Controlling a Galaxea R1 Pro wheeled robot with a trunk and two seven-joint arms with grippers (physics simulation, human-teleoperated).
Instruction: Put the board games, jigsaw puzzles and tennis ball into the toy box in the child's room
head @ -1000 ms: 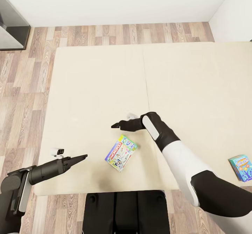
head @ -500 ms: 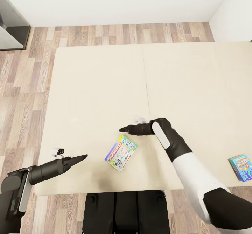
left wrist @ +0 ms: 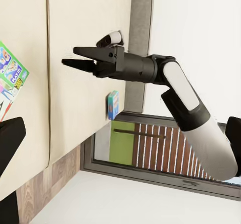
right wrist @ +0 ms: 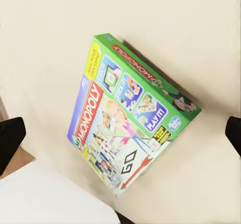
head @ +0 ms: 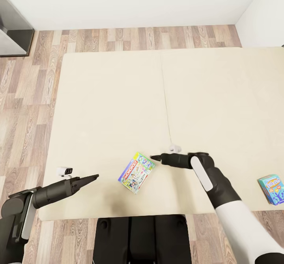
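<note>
A green-edged board game (head: 136,172) with a Monopoly lid lies flat near the front edge of the beige bed (head: 110,98). Its lid sits large in the right wrist view (right wrist: 125,118). My right gripper (head: 154,158) hovers open just beyond the box's far right corner, and the left wrist view shows its fingers (left wrist: 80,50) apart. My left gripper (head: 94,176) is open and holds nothing, to the left of the box over the mattress edge. A small blue board game (head: 272,189) lies at the bed's right front corner, also seen from the left wrist (left wrist: 113,105).
Wood-plank floor (head: 23,98) surrounds the bed on the left and far side. A dark grey piece of furniture (head: 12,31) stands at the far left against the white wall. My own base (head: 138,236) is pressed up to the bed's front edge.
My right arm has pulled back toward me and to the right, bringing its gripper from beyond the green-edged box to its far right corner. The left arm and both boxes have stayed put.
</note>
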